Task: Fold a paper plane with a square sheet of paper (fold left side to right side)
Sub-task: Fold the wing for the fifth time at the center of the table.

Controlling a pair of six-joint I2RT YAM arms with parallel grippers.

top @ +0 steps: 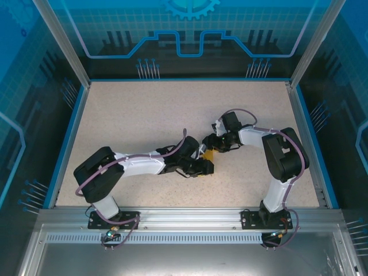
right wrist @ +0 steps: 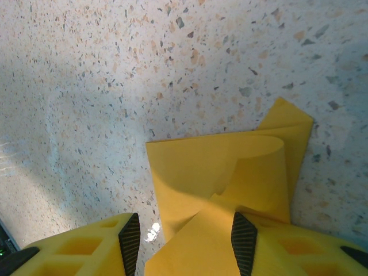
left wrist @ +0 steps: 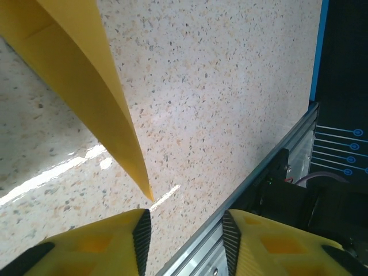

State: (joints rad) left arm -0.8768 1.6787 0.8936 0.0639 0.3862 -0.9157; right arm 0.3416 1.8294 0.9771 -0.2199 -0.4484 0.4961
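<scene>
The paper plane (top: 210, 155) is orange-yellow paper folded into layers, lying mid-table between my two grippers. In the left wrist view its long sharp tip (left wrist: 144, 184) points toward my left gripper (left wrist: 185, 241), which stands open just short of the tip with nothing between the pads. From above, the left gripper (top: 206, 167) sits at the paper's near side and the right gripper (top: 208, 142) at its far side. In the right wrist view the paper plane (right wrist: 230, 167) shows a curled upper flap. My right gripper (right wrist: 185, 241) is open, its jaws set wide around a raised flap.
The speckled tabletop (top: 144, 115) is ringed by a blue border and dark, blue-patterned walls. An aluminium rail (left wrist: 270, 167) runs along the near edge, close behind my left fingers, with dark arm hardware (left wrist: 322, 201) beyond it.
</scene>
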